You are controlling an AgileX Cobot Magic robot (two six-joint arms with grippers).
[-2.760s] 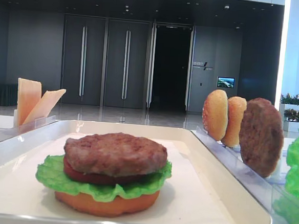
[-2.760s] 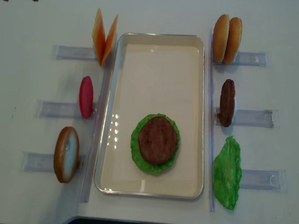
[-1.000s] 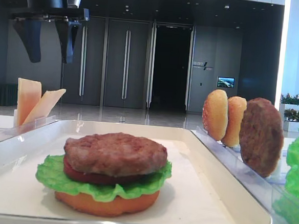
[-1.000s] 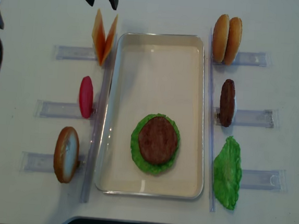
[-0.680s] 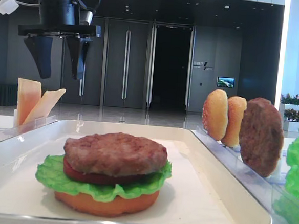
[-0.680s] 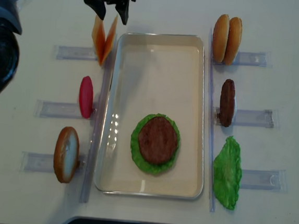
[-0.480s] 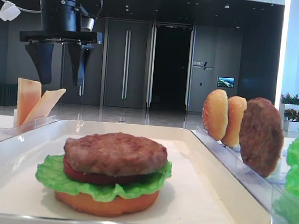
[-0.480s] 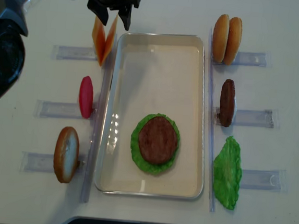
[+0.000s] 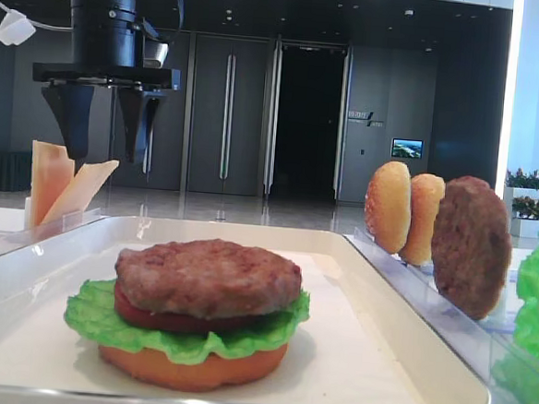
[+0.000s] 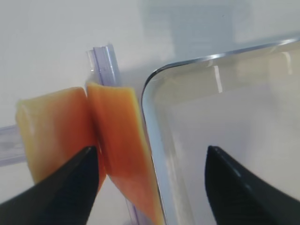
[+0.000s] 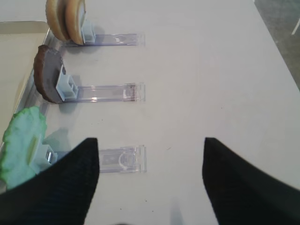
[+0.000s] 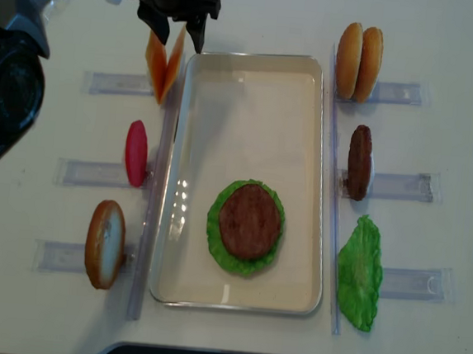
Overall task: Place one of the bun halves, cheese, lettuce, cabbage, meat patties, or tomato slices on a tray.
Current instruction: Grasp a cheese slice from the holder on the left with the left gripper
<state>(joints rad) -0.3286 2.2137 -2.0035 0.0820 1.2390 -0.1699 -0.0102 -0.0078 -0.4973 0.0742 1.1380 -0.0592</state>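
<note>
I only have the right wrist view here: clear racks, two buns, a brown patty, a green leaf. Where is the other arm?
Observer: The left gripper hangs open over two pale orange square cheese slices, which stand in a rack beside the tray's far left corner.
Operator: Is a slice gripped?
Observer: No. In the low front view its fingertips sit about level with the slice tops, jaws wide.
Operator: What is on the tray?
Observer: The white rectangular tray holds one stack: an orange bun half, ruffled green lettuce, a red tomato slice and a brown meat patty on top.
</note>
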